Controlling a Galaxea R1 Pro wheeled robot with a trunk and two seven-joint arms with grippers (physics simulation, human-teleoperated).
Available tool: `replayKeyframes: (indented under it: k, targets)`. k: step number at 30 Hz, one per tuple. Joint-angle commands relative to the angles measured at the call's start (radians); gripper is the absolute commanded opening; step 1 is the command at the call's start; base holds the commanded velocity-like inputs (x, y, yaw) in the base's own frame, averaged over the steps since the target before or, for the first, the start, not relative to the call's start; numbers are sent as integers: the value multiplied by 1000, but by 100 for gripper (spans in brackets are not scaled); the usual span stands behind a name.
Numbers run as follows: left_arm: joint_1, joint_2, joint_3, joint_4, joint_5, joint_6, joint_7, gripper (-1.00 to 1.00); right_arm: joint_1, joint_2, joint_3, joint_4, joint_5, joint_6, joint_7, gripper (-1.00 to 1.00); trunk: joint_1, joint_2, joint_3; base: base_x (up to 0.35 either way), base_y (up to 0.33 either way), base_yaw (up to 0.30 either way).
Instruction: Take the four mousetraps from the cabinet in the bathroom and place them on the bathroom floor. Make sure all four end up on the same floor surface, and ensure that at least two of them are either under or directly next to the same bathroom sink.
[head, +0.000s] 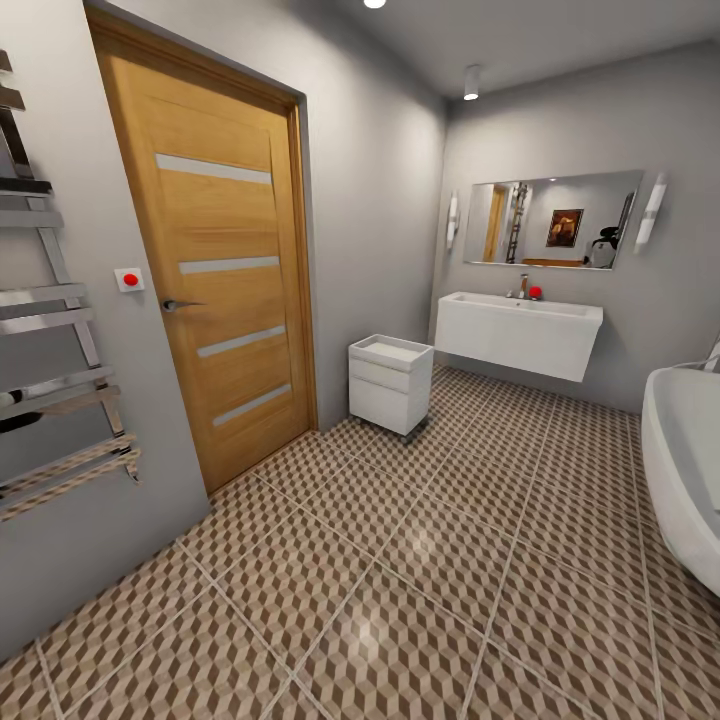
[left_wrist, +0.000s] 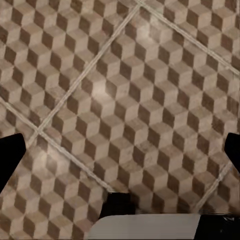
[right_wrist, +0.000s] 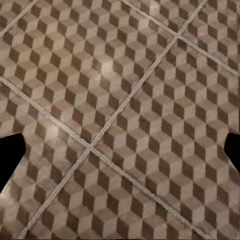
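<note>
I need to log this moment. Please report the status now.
Both end effectors open, empty, above the bathroom floor. Bathroom sink ahead on far wall; no mousetraps on the tiles seen. White drawer unit stands beside the sink.

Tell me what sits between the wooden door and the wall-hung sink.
In the head view, a small white drawer unit stands on the tiled floor against the wall, between the door and the sink.

a home bathroom: a white wall-hung sink (head: 518, 335) with a chrome tap under a mirror (head: 553, 219), the rim of a white bathtub (head: 680, 470), a chrome towel rail (head: 55, 330), a wooden door (head: 215, 270) and cube-patterned floor tiles (head: 400, 580).
</note>
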Motion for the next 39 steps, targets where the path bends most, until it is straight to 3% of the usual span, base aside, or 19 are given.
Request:
replayKeyframes:
  k: [1, 4, 6, 8, 11, 13, 17, 20, 22, 23, 29, 35, 39]
  targets:
    - [-35, 8, 1, -18, 0, -3, 23, 100, -29, 0, 0, -17, 7, -2, 0, 100, 0, -1, -1, 0, 0, 0]
    - [-155, 37, 8, -41, 3, 0, 79, 100, -153, 1, 1, -35, 57, 6, 0, 100, 0, -1, -1, 0, 0, 0]
    - [-212, 49, 33, -45, 6, 1, 92, 100, -222, 1, 1, -34, 91, 23, -1, 100, 0, -1, -1, 0, 0, 0]
    - [-277, 54, 89, -46, 12, 4, 98, 100, -302, 4, 2, -26, 117, 60, -1, 100, 0, -1, -1, 0, 0, 0]
    - [-328, 41, 121, -49, 20, 15, 99, 100, -364, 8, 4, -23, 130, 95, 0, 100, 0, -1, -1, 0, 0, 0]
    - [-378, -3, 135, -51, 22, 36, 99, 100, -414, 32, 17, -25, 153, 114, 0, 100, 0, -1, -1, 0, 0, 0]
    - [-406, -52, 139, -51, 19, 46, 98, 100, -449, 89, 52, -28, 205, 117, 0, 100, 0, -1, -1, 0, 0, 0]
    - [-411, -61, 127, -49, 16, 39, 90, 100, -456, 104, 64, -32, 219, 101, 0, 100, 0, -1, -1, 0, 0, 0]
    - [-412, -57, 106, -45, 9, 15, 74, 100, -457, 107, 68, -33, 223, 71, 0, 100, 0, -1, -1, 0, 0, 0]
    - [-412, -37, 85, -42, -2, -47, 41, 100, -458, 109, 70, -33, 225, 18, 0, 100, 0, -1, -1, 0, 0, 0]
    - [-413, -3, 73, -51, -11, -131, -19, 100, -458, 110, 85, -20, 228, -37, 5, 100, 0, -1, -1, 0, 0, 0]
    - [-413, -11, 73, -108, -9, -135, -34, 100, -458, 110, 180, -13, 229, -43, 1, 100, 0, -1, -1, 0, 0, 0]
    - [-413, -30, 70, -115, -11, -135, -68, 100, -458, 110, 203, 22, 229, -49, 0, 100, 0, -1, -1, 0, 0, 0]
